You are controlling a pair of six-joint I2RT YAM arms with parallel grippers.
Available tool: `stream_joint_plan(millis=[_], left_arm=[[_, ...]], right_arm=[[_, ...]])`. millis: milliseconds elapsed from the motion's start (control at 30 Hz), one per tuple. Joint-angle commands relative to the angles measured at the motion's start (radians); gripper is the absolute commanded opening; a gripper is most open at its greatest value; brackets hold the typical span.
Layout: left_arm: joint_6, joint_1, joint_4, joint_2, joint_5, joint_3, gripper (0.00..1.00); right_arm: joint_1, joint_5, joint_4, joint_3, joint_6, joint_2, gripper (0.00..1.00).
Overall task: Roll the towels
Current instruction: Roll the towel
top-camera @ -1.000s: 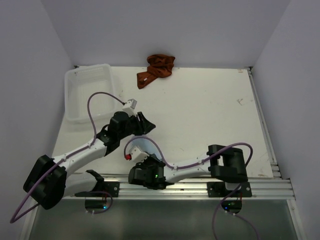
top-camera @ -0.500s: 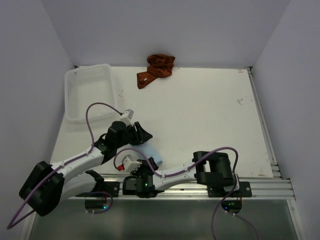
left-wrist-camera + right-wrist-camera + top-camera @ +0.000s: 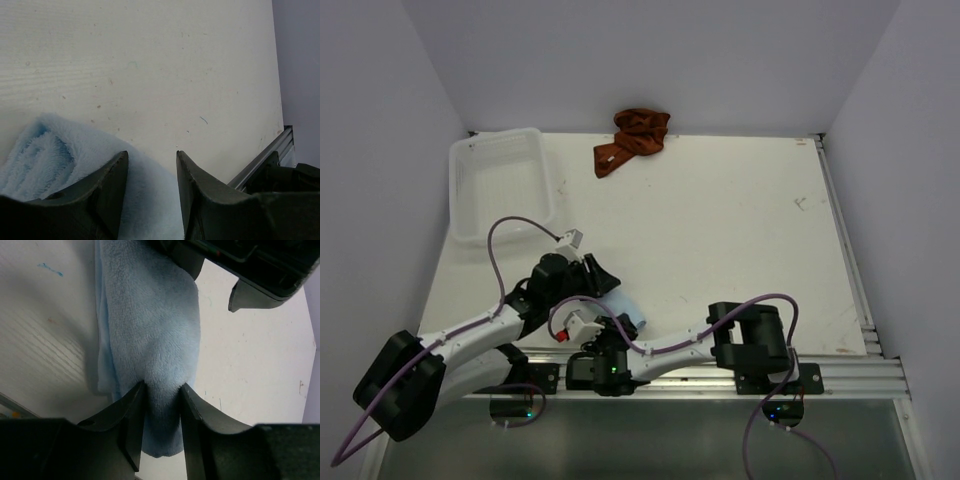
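Right wrist view showed you the light-blue towel (image 3: pixel 150 315) running lengthwise straight out from the right gripper (image 3: pixel 162 388). Its near end was squeezed narrow between the two fingers, so those jaws were closed on the cloth with only a slim gap. The towel's other end reached the left gripper (image 3: pixel 151 155), whose jaws stood partly apart astride the fluffy edge; you could not tell whether they pinched it. From above, that towel lay at the near-left of the table (image 3: pixel 740 220), between both grippers, its long axis running from one to the other. The rust towel (image 3: pixel 635 138) sat crumpled at the far edge, well apart from both arms.
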Motion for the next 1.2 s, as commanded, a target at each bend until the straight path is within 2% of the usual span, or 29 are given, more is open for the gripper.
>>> stream_joint_plan(millis=[0,167,433,467,533,567,733,900,1033,1167], left_arm=[[-0.022,-0.009,0.015,-0.014,-0.018,-0.032,0.48],[-0.017,-0.007,0.006,-0.023,-0.035,-0.044,0.48],[-0.014,-0.010,0.007,-0.019,-0.038,-0.048,0.48],[-0.015,-0.010,0.007,-0.020,-0.039,-0.049,0.48],[-0.017,-0.010,0.010,-0.022,-0.039,-0.058,0.48],[-0.017,-0.010,0.013,-0.022,-0.039,-0.059,0.48],[-0.022,-0.010,0.023,-0.025,-0.035,-0.072,0.48],[-0.019,-0.010,0.012,-0.037,-0.039,-0.073,0.48],[-0.019,-0.010,0.004,-0.049,-0.042,-0.076,0.48],[-0.020,-0.010,0.003,-0.054,-0.041,-0.082,0.48]], right_arm=[[0.005,-0.022,0.018,-0.020,0.013,-0.092,0.37],[0.006,-0.048,0.038,-0.052,0.013,-0.192,0.50],[-0.006,-0.248,0.237,-0.250,0.004,-0.451,0.56],[-0.015,-0.312,0.274,-0.273,0.013,-0.482,0.56],[-0.064,-0.377,0.314,-0.339,0.042,-0.581,0.58],[-0.090,-0.482,0.349,-0.362,0.067,-0.609,0.59],[-0.331,-0.802,0.481,-0.514,0.159,-0.746,0.63],[-0.460,-0.978,0.572,-0.586,0.216,-0.734,0.64],[-0.494,-1.072,0.642,-0.609,0.249,-0.672,0.64],[-0.494,-1.095,0.696,-0.608,0.260,-0.599,0.65]])
